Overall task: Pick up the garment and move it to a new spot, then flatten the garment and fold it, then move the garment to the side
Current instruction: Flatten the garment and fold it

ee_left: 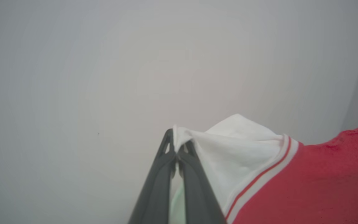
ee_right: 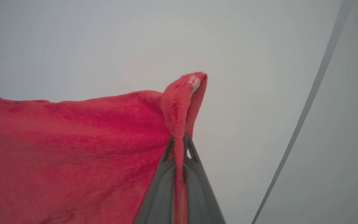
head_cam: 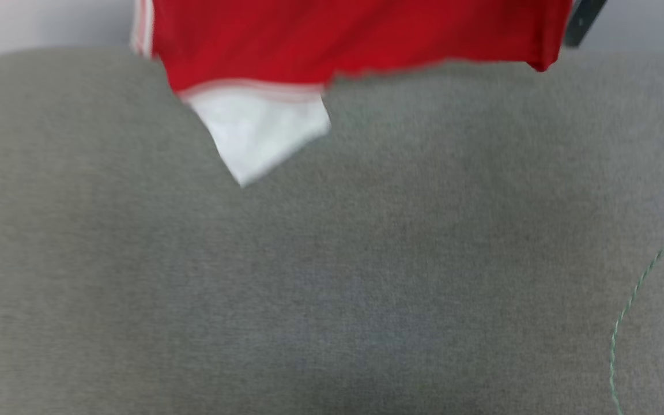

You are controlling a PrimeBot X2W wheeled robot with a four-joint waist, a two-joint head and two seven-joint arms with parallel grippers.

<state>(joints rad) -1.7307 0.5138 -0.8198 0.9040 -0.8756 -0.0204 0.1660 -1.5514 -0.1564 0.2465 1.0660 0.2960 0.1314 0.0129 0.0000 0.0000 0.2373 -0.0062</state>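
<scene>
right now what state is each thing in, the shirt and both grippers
red short-sleeved fabric shirt with white sleeves, held up, spread between both grippers, one white sleeve hanging down
left gripper, jaws shut on the shirt's white sleeve
right gripper, jaws shut on a red edge of the shirt
grey woven fabric surface, flat, smooth

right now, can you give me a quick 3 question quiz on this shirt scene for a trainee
1. True or false: neither gripper holds the garment.
2. Short answer: which part of the garment does the left gripper pinch?
3. Pick one: the right gripper is shut on fabric of which colour? A white, B red, C striped.

Key:
1. False; both are clamped on it.
2. The white sleeve.
3. B.
</scene>
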